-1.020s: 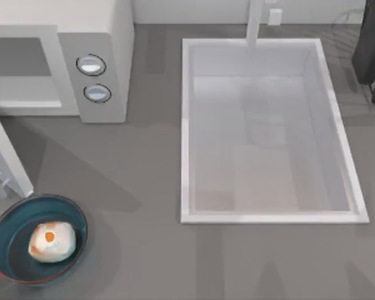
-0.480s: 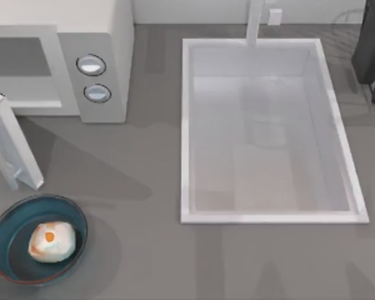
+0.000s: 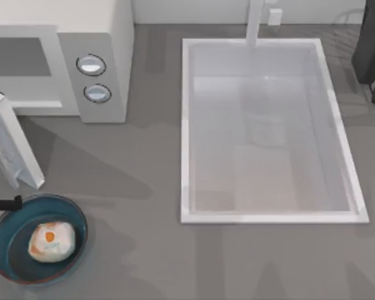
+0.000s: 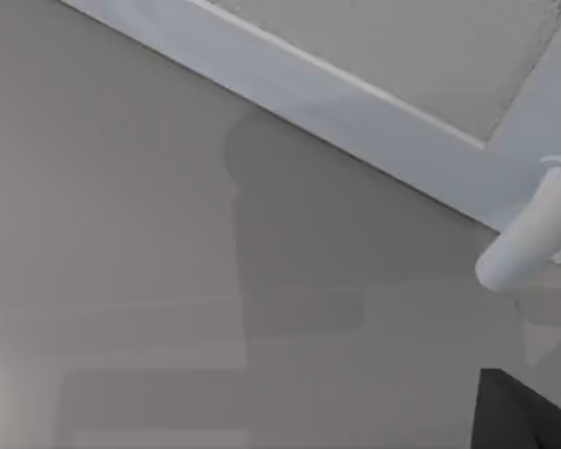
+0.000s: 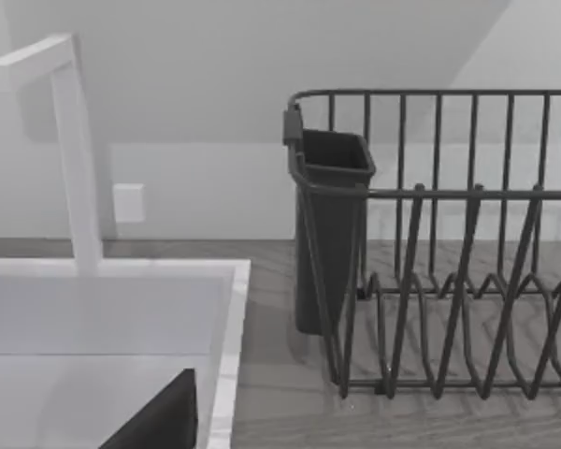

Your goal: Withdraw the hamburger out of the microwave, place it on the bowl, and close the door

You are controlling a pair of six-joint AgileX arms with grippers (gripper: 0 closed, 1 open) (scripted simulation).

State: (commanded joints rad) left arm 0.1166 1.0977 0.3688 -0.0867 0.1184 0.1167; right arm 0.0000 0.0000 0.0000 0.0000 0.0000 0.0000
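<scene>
The hamburger (image 3: 50, 242) is sitting in the bowl (image 3: 75, 215) at the table's front left. The door (image 3: 12, 144) is standing partly open off the microwave (image 3: 94, 37). The left gripper (image 3: 6, 203) is reaching over the bowl's rim; its finger spacing cannot be determined.

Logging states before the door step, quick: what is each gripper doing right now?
Left gripper: by the bowl's rim; open or shut cannot be told.
Right gripper: cannot be told.
</scene>
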